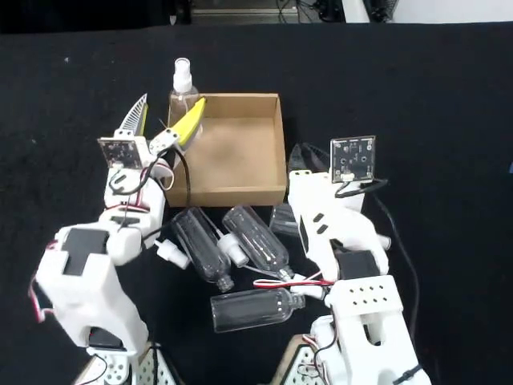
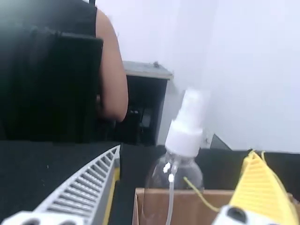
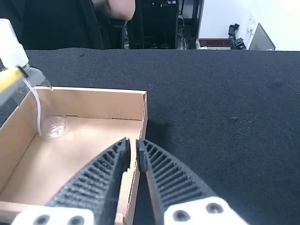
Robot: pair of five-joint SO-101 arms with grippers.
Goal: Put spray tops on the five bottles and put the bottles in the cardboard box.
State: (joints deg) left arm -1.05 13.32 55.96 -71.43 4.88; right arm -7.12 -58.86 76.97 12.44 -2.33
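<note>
White arms (image 1: pixel 88 281), red cables (image 1: pixel 280 282); left claw (image 1: pixel 171 100) yellow-and-grey, right claw (image 3: pixel 132 140) black

A black cloth covers the tabletop (image 1: pixel 417 96), matte and flecked with bits of pale lint. Beyond its far edge stands a dark cabinet (image 2: pixel 140 108) with a grey top, against a plain white wall (image 2: pixel 253 70). Farther along are 2 black units (image 3: pixel 159 23) side by side, a tangle of cables (image 3: pixel 234 35) on the floor, and a grey slatted panel (image 3: pixel 260 37) leaning nearby.
</note>
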